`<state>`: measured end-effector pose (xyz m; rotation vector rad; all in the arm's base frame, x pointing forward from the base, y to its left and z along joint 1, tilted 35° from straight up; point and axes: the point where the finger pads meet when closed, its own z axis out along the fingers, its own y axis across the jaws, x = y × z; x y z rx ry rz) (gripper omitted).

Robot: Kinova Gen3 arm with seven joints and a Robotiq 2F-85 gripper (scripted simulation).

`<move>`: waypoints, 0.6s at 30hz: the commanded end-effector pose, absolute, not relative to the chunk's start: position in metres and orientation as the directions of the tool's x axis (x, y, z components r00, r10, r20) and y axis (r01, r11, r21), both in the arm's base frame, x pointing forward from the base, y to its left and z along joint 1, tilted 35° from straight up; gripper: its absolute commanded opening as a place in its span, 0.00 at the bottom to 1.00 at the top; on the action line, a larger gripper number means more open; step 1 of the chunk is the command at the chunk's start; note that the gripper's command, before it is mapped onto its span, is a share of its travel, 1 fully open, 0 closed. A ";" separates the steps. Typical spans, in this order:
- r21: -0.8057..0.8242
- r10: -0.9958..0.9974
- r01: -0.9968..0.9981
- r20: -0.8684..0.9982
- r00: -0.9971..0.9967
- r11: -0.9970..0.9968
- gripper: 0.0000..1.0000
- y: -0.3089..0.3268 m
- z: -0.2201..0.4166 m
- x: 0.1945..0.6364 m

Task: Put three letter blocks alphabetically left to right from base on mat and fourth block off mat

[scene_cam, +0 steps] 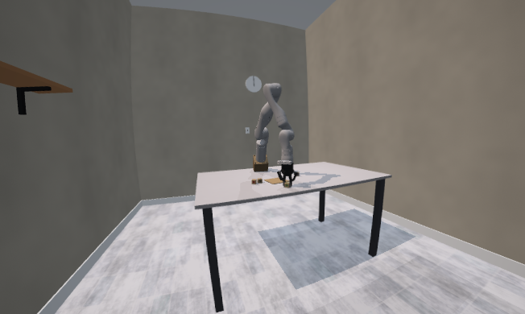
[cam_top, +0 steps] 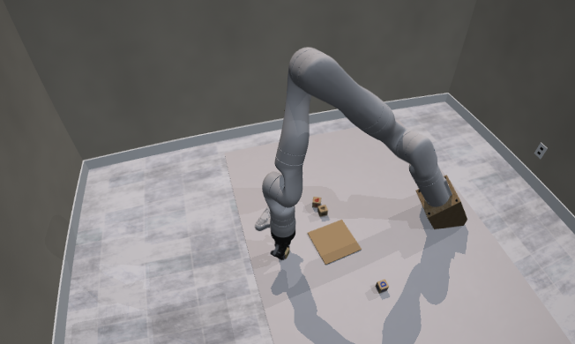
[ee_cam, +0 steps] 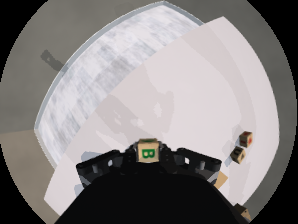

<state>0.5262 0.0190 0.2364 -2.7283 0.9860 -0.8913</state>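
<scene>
My gripper (cam_top: 281, 252) points down at the table to the left of the tan mat (cam_top: 333, 241). It is shut on a wooden block with a green letter on top (ee_cam: 148, 152), which rests at table level between the fingers. The gripper also shows in the exterior view (scene_cam: 287, 183). Two blocks lie close together beyond the mat: one with a red mark (cam_top: 317, 201) and one with a dark mark (cam_top: 322, 210). They also show at the right of the wrist view (ee_cam: 241, 147). A block with a blue letter (cam_top: 382, 286) lies alone on the near side of the mat.
The arm's wooden base (cam_top: 441, 208) stands at the right of the table. The table's left edge (cam_top: 240, 212) runs close to the gripper, with the floor below it.
</scene>
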 end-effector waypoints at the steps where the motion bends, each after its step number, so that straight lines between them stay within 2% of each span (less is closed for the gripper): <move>1: -0.287 -0.614 -0.551 0.492 0.617 -0.784 0.26 0.019 0.237 0.526; 18: -0.287 -0.614 -0.551 0.492 0.617 -0.784 0.26 0.019 0.239 0.525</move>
